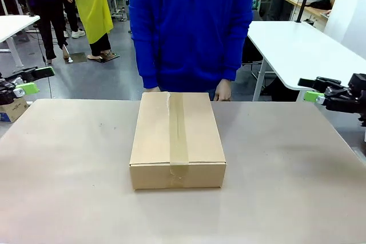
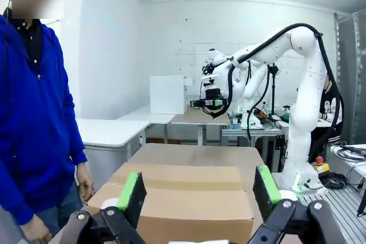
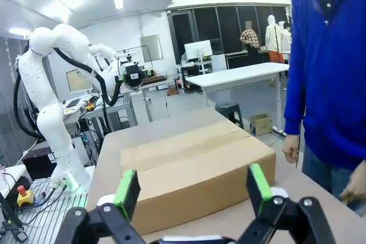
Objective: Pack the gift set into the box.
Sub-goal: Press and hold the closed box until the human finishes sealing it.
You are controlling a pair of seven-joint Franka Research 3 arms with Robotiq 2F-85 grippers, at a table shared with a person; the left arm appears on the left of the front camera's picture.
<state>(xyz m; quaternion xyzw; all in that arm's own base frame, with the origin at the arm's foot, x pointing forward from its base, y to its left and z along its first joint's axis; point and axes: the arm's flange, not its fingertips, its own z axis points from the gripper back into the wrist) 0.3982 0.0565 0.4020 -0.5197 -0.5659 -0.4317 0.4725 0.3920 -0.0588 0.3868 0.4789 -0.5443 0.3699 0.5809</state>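
Box (image 1: 177,141): one, taped shut, mid-table. Two grippers, left (image 2: 199,192) and right (image 3: 193,189), jaws apart.

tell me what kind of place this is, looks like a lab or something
Most likely a robotics lab or workshop: white robot arms stand on benches, white work tables fill the room, and a person in a blue jacket waits behind a taped cardboard box on the table.

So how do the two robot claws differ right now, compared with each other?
The left gripper sits at the table's left edge, fingertips pointing right; the right gripper sits at the right edge, pointing left. The left one is higher in the front view than the right one. Both are open, empty, green-padded, and apart from the taped box.
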